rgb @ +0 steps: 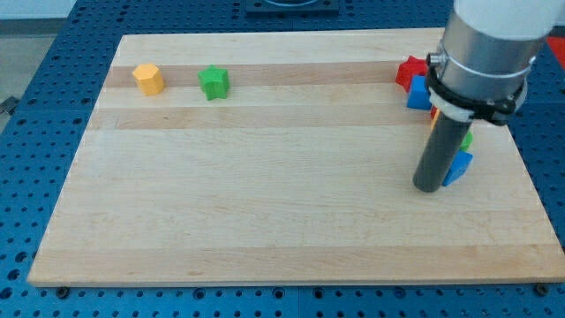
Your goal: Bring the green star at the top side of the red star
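Observation:
The green star (214,82) lies near the board's top left. The red star (409,71) lies at the top right, partly hidden by the arm. My tip (429,186) rests on the board at the right side, below the red star and far to the right of the green star. It touches or nearly touches a blue block (459,166) on its right.
An orange block (149,79) lies left of the green star. A second blue block (418,93) sits just below the red star. Small bits of a green block (467,140) and an orange block (434,114) show behind the rod. The wooden board (265,203) fills most of the view.

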Action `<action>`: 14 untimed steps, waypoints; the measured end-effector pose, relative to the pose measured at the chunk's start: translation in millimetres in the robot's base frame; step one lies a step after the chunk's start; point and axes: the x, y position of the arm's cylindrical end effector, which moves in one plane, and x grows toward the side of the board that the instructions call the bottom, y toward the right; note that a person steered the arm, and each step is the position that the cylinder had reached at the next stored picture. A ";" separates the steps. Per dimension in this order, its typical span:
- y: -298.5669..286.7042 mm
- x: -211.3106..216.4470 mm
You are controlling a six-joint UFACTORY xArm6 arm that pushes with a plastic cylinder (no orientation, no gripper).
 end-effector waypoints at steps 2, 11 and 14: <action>-116.6 -82.3; -356.9 -229.3; -246.5 -196.2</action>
